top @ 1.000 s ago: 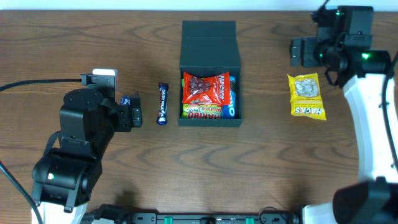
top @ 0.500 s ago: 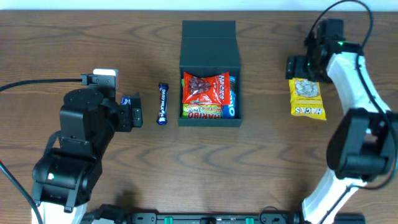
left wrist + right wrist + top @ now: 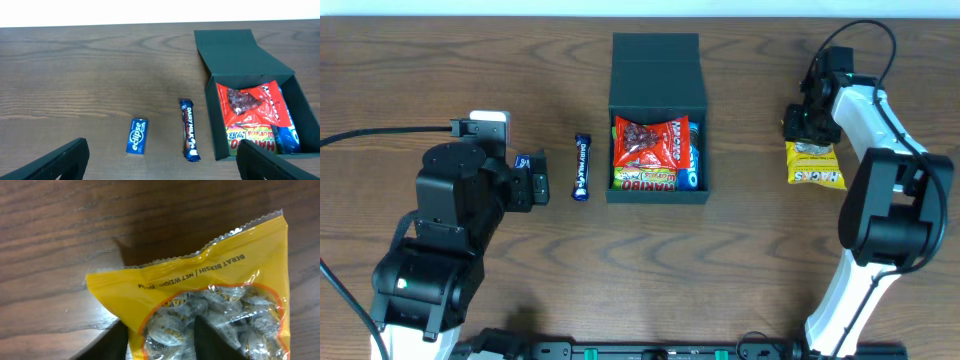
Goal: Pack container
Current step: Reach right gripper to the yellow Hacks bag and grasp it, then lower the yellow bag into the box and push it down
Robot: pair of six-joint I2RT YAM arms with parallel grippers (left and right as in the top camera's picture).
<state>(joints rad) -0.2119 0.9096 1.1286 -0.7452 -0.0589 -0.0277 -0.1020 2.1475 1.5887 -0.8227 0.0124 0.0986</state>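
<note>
Your right gripper sits low over the far end of the yellow crinkly plastic sweet packet. In the right wrist view its 2 dark fingers straddle the packet's top, just below the serrated seal. The jaws stand partway apart with film between them. I cannot tell whether the pads are biting yet or only flanking.

The packet lies flat. Its long axis runs far-to-near on the table, so the gripper has the far short edge. It is thin glossy film with a clear window showing wrapped sweets (lumpy, loose fill, likely to sag and swing when lifted).

The dark teal-green matte square box is the container. It lies to the left of this gripper, at table centre and well apart from the packet, with its flip lid thrown back to the far side. It already holds a red foil packet, a green-and-yellow packet under it and something blue along the right wall. Remaining room looks tight.

The right arm is clearly the nearer one for the yellow packet. Judged next move: lift it, then carry it left over the box's right wall.

Your left gripper is spread wide and empty. It faces a dark blue chocolate bar beside the box and a small blue mint tin. Both lie loose on the dark wood-grain table.
</note>
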